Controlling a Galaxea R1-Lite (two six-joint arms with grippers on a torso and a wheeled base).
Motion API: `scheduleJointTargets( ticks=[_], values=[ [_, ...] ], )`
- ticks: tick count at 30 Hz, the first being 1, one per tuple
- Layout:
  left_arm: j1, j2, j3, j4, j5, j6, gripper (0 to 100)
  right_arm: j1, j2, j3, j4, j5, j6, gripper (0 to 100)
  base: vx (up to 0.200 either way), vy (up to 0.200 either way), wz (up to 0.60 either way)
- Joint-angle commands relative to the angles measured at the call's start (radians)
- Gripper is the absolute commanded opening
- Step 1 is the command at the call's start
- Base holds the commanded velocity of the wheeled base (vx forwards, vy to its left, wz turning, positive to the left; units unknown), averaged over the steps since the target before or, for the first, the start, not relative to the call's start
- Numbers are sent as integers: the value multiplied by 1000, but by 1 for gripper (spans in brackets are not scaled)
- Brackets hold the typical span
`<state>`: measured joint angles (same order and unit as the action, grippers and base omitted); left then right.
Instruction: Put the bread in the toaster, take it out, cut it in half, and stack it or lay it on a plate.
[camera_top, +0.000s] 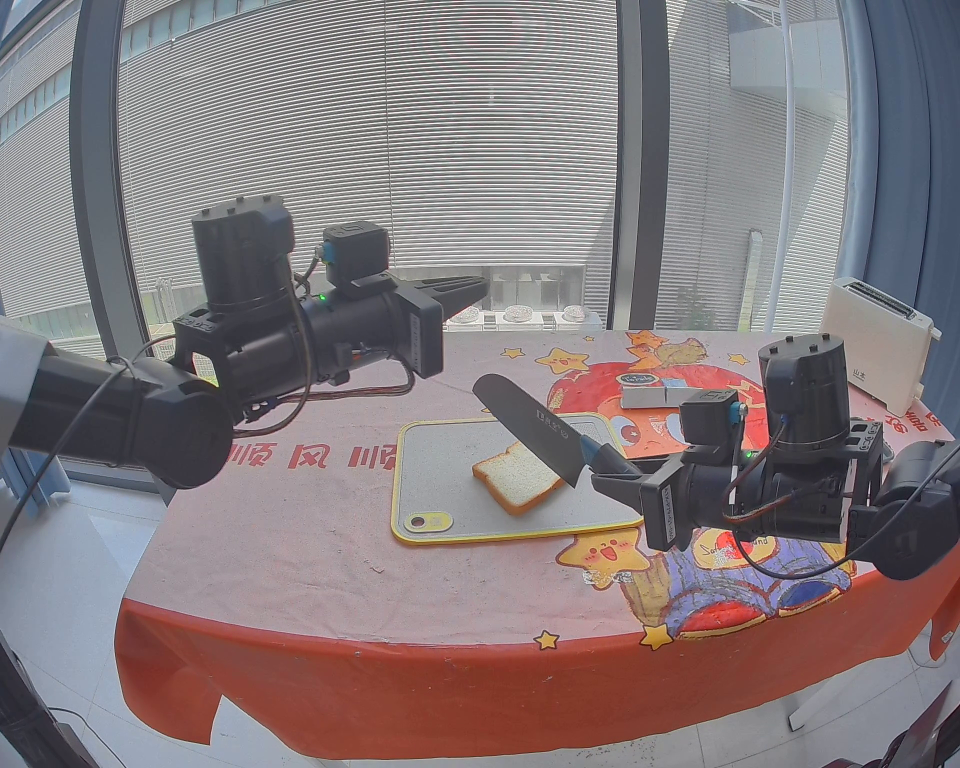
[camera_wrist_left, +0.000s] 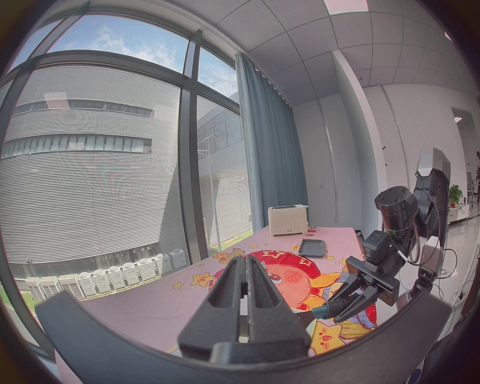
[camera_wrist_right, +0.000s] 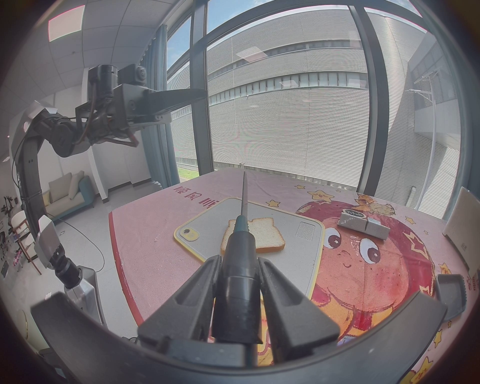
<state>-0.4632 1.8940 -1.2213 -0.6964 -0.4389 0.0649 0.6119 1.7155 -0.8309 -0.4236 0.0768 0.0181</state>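
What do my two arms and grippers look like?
Matte black throughout, with chunky cylindrical joints. The left gripper and right gripper have tapered, wedge-shaped fingers. Each wrist carries a boxy black camera with a blue tab and loose black cables.

The matte black left arm and matte black right arm are thick rounded tubes joined by squat cylindrical motor housings. Each wrist carries a small black boxy camera with a blue tab and a green indicator light nearby. Thin black cables loop along both forearms. The black left gripper and black right gripper have tapered wedge-shaped fingers with recessed hollows.
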Motion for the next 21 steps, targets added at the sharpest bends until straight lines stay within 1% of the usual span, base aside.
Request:
scheduleJointTargets(
  ticks=[1,6,14,21],
  values=[
    [-18,63,-37,-3,3,3,0,-1,3,12,-1,0,0,0,0,0,0],
    [-22,69,-40,-2,5,6,0,-1,10,15,-1,0,-1,0,0,0,0],
    [-22,100,-99,-2,5,6,0,0,15,32,-3,-3,-1,0,0,0,0],
    [-20,112,-96,-8,6,6,0,-1,15,30,-10,0,0,0,0,0,0]
  ],
)
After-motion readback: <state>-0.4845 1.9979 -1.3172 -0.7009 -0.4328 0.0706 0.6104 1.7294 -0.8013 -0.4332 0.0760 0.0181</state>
